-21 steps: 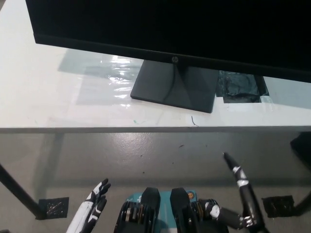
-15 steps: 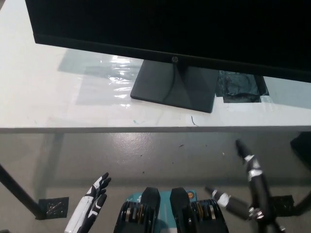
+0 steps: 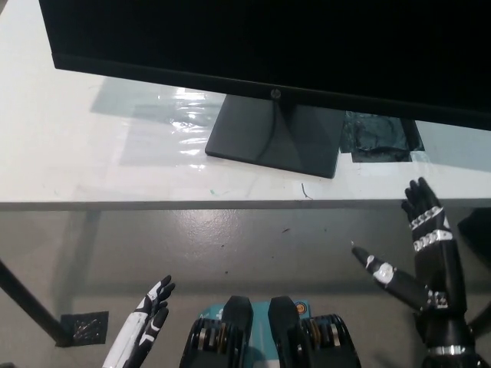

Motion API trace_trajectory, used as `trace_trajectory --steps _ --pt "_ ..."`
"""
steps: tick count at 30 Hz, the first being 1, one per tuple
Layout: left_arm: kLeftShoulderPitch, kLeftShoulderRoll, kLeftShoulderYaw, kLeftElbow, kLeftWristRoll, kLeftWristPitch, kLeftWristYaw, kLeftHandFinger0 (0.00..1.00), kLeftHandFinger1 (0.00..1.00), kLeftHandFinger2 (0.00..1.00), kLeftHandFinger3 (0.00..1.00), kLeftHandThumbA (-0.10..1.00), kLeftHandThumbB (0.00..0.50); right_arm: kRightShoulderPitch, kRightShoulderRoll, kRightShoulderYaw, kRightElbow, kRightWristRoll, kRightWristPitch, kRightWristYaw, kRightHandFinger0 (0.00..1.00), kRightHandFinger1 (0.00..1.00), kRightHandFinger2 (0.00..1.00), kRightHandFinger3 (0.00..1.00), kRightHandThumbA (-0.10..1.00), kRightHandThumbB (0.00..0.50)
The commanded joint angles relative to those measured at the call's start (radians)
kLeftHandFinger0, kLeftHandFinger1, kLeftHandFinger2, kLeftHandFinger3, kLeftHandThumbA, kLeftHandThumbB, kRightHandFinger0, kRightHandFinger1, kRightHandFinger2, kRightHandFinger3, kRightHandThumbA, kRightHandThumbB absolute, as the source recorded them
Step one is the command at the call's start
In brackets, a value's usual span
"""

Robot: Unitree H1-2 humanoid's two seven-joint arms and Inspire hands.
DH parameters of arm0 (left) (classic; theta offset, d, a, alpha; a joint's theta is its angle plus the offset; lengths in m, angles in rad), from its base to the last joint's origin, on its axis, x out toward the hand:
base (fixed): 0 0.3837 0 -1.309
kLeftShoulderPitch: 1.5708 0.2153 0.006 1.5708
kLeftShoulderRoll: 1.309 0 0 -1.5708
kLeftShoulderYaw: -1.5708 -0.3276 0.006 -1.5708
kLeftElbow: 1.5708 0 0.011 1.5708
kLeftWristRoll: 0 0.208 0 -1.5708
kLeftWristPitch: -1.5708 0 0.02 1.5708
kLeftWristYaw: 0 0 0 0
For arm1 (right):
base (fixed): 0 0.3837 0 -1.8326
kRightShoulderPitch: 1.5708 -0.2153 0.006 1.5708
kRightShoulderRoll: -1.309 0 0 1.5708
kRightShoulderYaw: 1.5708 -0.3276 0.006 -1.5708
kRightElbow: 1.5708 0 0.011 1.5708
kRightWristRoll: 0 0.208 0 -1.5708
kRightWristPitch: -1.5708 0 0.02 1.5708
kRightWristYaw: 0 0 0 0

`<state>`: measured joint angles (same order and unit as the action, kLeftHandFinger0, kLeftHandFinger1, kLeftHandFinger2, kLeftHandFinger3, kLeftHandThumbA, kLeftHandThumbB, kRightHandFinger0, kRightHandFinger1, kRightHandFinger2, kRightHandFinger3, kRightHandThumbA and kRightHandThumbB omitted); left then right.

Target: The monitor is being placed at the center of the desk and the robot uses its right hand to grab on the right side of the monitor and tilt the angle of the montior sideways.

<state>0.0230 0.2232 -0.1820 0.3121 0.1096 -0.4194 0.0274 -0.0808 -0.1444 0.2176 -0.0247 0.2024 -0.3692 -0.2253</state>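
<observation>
A black monitor [image 3: 268, 46] stands on its dark square base [image 3: 276, 138] near the middle of the white desk [image 3: 92, 169]; its screen fills the top of the head view. My black right hand [image 3: 418, 257] is raised at the lower right, open with fingers straight and close together, just below the desk's front edge and well under the monitor's right side, touching nothing. Resting low at the bottom left is my white left hand [image 3: 146, 322], fingers extended and holding nothing.
A dark patch of tape [image 3: 380, 138] lies on the desk right of the base. A shiny film [image 3: 176, 115] covers the desk left of the base. A black desk leg [image 3: 31, 303] crosses the grey floor at lower left.
My right hand has risen and moved right, from low by the body up to the desk's front edge. The left hand has barely moved.
</observation>
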Motion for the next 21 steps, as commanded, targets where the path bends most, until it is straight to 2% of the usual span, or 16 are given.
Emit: trace_trajectory --steps 1,7,11,21 --pt "-0.017 0.011 0.006 -0.025 -0.010 -0.051 0.007 1.00 1.00 1.00 1.00 1.00 0.350 -0.165 0.055 -0.147 -0.073 0.614 0.193 0.143 1.00 1.00 1.00 1.00 1.00 0.384" --pt "-0.006 0.011 0.003 -0.026 -0.006 -0.051 0.010 1.00 1.00 1.00 1.00 1.00 0.342 -0.195 0.093 -0.212 -0.026 0.781 0.294 0.163 1.00 1.00 1.00 1.00 1.00 0.362" --pt "0.010 0.014 -0.005 -0.028 0.002 -0.051 0.016 1.00 1.00 1.00 1.00 1.00 0.331 -0.198 0.100 -0.237 0.000 0.832 0.341 0.188 1.00 1.00 1.00 1.00 1.00 0.357" --pt "0.021 0.011 -0.001 -0.028 -0.010 -0.051 0.004 1.00 1.00 1.00 1.00 1.00 0.352 -0.254 0.137 -0.346 0.085 1.017 0.490 0.186 1.00 1.00 1.00 1.00 1.00 0.327"
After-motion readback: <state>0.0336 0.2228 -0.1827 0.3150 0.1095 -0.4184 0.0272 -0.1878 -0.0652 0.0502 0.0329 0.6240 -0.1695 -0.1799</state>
